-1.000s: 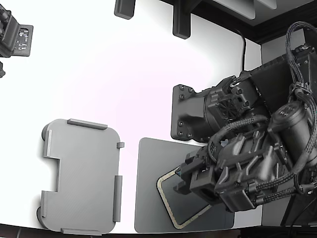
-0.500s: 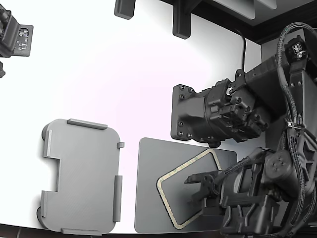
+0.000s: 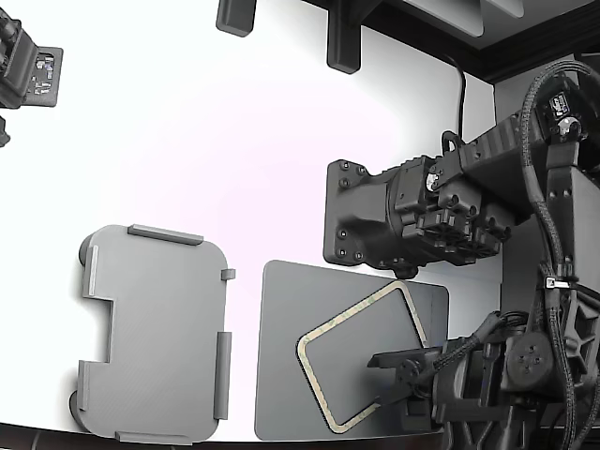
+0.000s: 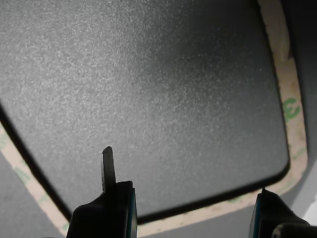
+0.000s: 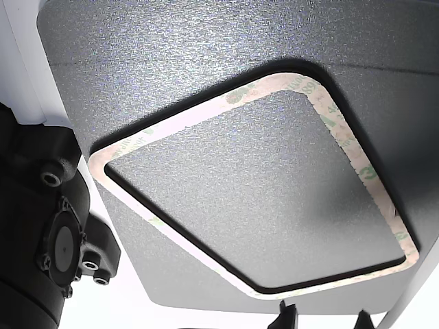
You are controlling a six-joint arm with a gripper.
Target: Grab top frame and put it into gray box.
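While low over top frame (image 3: 361, 356), pincer (image 4: 188, 198) gapes.

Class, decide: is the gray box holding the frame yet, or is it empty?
Empty. The gray box shows only its bare floor, while the top frame lies flat on the dark mat at the exterior view's right.

Bare white worktop (image 3: 234, 159) lies open between light gray tabbed tray (image 3: 155, 333) and dark gray mat (image 3: 291, 366); black motor block (image 3: 375, 216) borders mat's far edge.
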